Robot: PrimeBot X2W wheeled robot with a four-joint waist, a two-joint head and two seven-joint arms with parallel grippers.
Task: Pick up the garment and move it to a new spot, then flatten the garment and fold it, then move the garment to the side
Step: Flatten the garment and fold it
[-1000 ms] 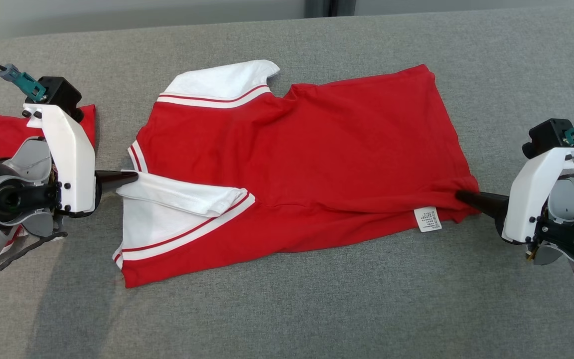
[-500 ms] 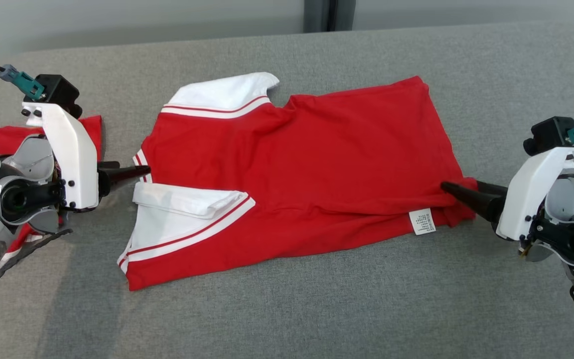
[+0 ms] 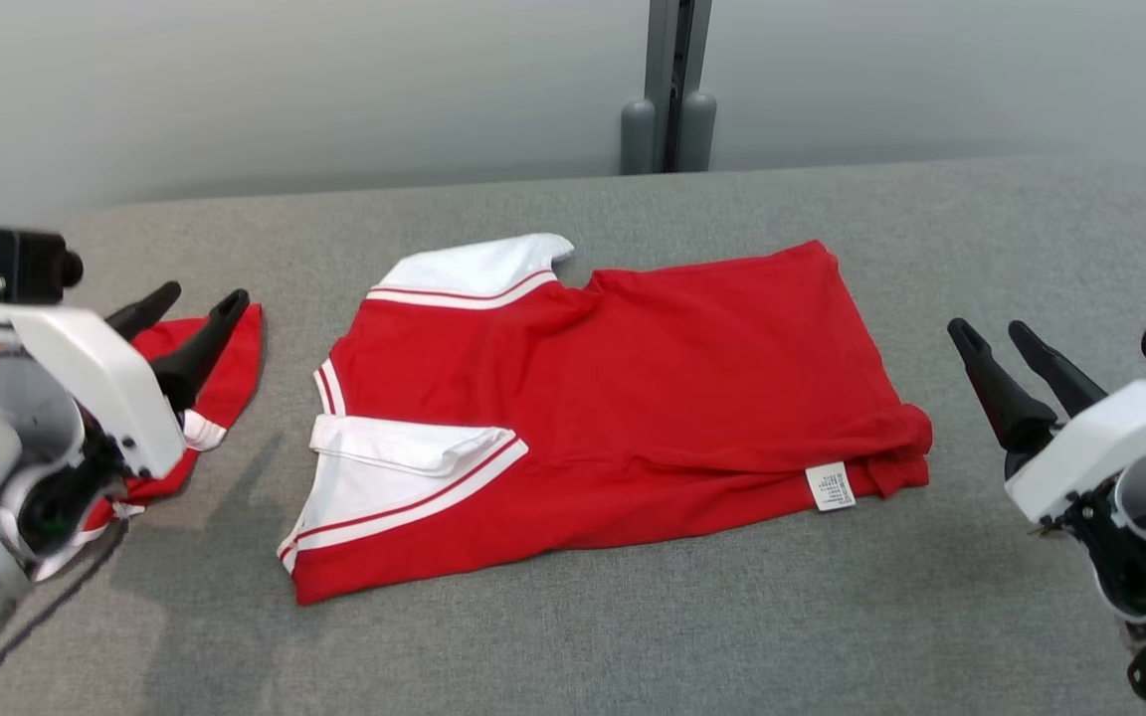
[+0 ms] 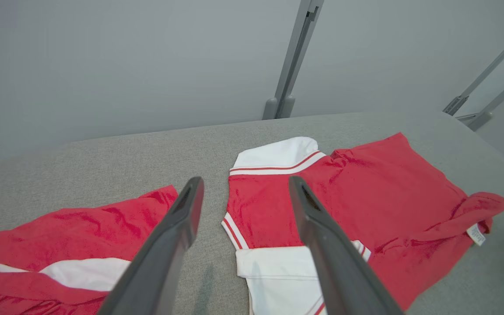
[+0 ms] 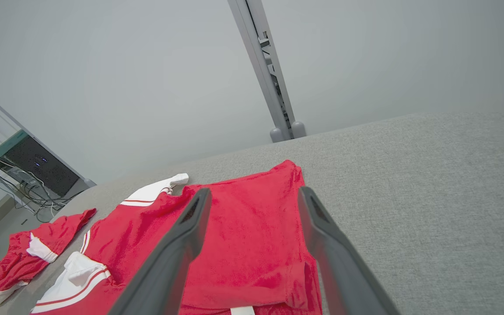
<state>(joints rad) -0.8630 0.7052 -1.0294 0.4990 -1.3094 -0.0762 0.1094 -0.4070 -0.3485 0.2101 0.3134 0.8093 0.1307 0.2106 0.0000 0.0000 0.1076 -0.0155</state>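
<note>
i have both tools free: the left gripper [image 3: 203,295] sits at the left edge of the head view with its fingers apart and nothing between them, and the right gripper [image 3: 988,330] at the right edge is spread the same way, empty. the garment [image 3: 613,398] lies unfolded and rumpled in the middle of the frame on the grey surface [image 3: 633,646], touched by neither tool. i judge the flattening and folding still to be done before the move aside. my worry is the bunched hem by the care label [image 3: 830,485] at the lower right of the cloth: if i pinch only the top layer there, the hem stays bunched as i drag. the loose white sleeve [image 3: 404,447] could flip out too. on the left, a second red garment [image 3: 230,368] lies right under my fingers, and a low approach could snag it.
</note>
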